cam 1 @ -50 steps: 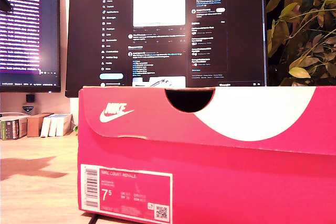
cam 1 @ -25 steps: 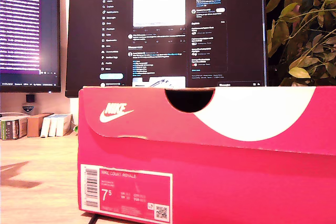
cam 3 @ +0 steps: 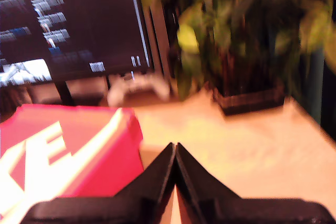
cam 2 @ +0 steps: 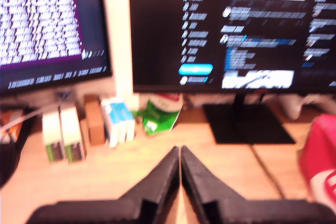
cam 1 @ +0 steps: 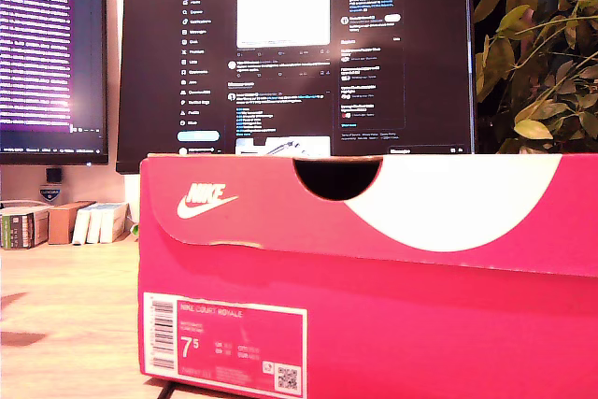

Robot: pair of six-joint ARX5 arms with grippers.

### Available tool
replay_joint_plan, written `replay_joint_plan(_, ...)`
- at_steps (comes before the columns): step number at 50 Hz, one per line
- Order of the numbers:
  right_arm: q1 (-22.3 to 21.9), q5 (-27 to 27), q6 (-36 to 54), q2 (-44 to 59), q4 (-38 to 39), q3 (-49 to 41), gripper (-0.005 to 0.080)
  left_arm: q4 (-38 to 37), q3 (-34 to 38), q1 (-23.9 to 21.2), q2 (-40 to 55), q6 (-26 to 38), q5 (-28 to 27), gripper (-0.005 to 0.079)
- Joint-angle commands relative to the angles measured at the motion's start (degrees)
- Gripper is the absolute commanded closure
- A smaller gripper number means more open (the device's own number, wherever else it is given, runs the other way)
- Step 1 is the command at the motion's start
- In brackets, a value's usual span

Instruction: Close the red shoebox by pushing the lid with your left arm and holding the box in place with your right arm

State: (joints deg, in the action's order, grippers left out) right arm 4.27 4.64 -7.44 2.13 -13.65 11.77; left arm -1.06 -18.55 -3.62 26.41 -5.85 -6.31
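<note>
Shoebox (cam 1: 374, 287) fills the lower centre and right of the exterior view, resting on the wooden surface (cam 1: 65, 324), with its lid (cam 1: 280, 207) already lowered over the body. No arm is seen in that view. The first claw (cam 2: 180, 156) is shut and empty, hanging over bare wood; only a red corner of the box is seen beside it. The second claw (cam 3: 175, 153) is also shut and empty, just beside the box edge, so it is judged the nearer one. Glossy red cardboard with sharp folded edges is seen; it is probably slippery when pushed.
</note>
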Motion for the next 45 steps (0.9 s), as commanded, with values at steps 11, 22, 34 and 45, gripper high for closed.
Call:
replay_joint_plan(11,0.6,0.0,0.5,-0.9,1.4,-3.0,0.0764,5.9,7.1,0.1,-2.2,-0.1,1.0,0.0761)
replay_joint_plan(22,0.6,0.0,0.6,-1.8,3.4,-6.3,0.0764,5.9,10.5,0.1,-7.0,-0.2,1.9,0.0761)
replay_joint_plan(34,0.6,0.0,1.7,-2.0,3.9,-8.0,0.0764,4.9,16.2,0.1,-16.6,-1.0,1.9,0.0761)
replay_joint_plan(45,0.6,-0.1,1.9,-2.0,3.5,-8.1,0.0764,-3.9,17.6,0.1,-26.1,-1.4,2.8,0.0761)
